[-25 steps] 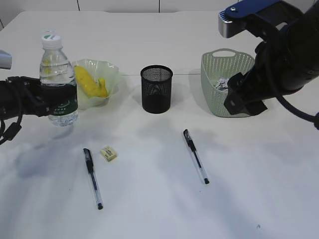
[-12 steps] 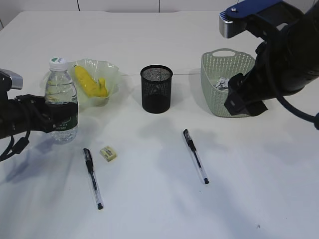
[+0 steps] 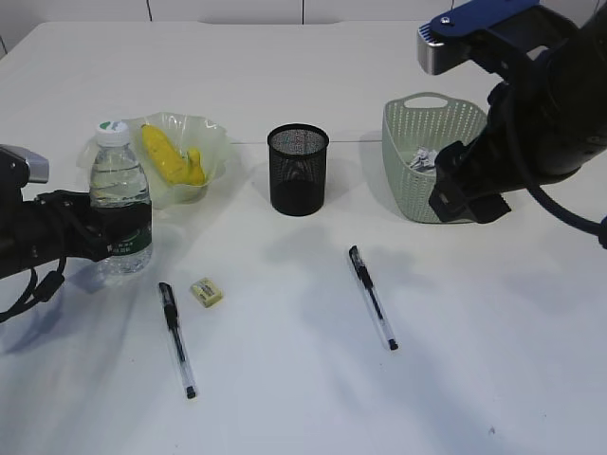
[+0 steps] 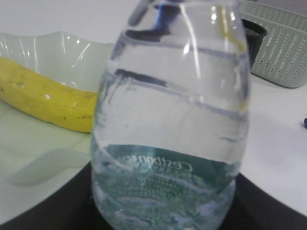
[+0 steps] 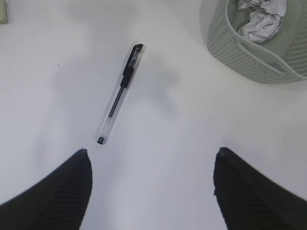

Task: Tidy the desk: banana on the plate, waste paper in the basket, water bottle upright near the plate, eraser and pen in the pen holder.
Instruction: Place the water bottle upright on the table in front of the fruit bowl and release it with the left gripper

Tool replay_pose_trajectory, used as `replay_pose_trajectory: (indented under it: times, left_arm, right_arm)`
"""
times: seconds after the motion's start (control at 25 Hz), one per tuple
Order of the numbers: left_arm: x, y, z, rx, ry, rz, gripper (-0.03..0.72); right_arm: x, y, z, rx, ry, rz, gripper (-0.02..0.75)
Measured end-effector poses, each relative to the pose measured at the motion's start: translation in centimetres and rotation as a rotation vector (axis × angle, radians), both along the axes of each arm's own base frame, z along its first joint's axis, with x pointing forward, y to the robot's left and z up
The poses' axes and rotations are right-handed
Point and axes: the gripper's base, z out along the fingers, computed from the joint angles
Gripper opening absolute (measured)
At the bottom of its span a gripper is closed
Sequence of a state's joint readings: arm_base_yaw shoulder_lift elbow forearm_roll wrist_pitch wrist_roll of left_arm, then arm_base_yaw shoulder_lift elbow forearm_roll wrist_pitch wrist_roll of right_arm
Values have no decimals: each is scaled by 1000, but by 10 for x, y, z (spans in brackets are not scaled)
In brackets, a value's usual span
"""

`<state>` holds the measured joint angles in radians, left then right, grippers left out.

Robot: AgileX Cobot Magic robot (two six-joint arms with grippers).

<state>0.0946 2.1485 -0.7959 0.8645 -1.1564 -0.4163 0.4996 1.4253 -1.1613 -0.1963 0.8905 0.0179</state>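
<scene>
My left gripper (image 3: 100,235) is shut on the water bottle (image 3: 120,201), which stands upright on the table beside the clear plate (image 3: 211,142). The bottle fills the left wrist view (image 4: 172,124). The banana (image 3: 169,156) lies on the plate and shows in the left wrist view (image 4: 43,98). My right gripper (image 5: 151,158) is open and empty above the table, near the green basket (image 3: 403,161) that holds crumpled paper (image 5: 259,19). One pen (image 3: 372,297) lies at the centre, also in the right wrist view (image 5: 120,93). Another pen (image 3: 176,337) and the eraser (image 3: 206,291) lie at front left.
The black mesh pen holder (image 3: 298,169) stands at the middle back, between plate and basket. The right arm's bulk (image 3: 531,104) hangs over the right side of the table.
My left gripper has lowered the bottle and moved it slightly right, and it now stands on the table beside the plate. The right arm has not moved.
</scene>
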Motion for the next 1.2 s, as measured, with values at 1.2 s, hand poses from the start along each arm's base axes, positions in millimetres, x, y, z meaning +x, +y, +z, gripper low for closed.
replay_pose_trajectory:
  times: [1.2]
  left_arm:
    - [3, 2, 44, 12, -134, 20, 601]
  right_arm:
    - [-1, 0, 0, -5, 8, -2, 586]
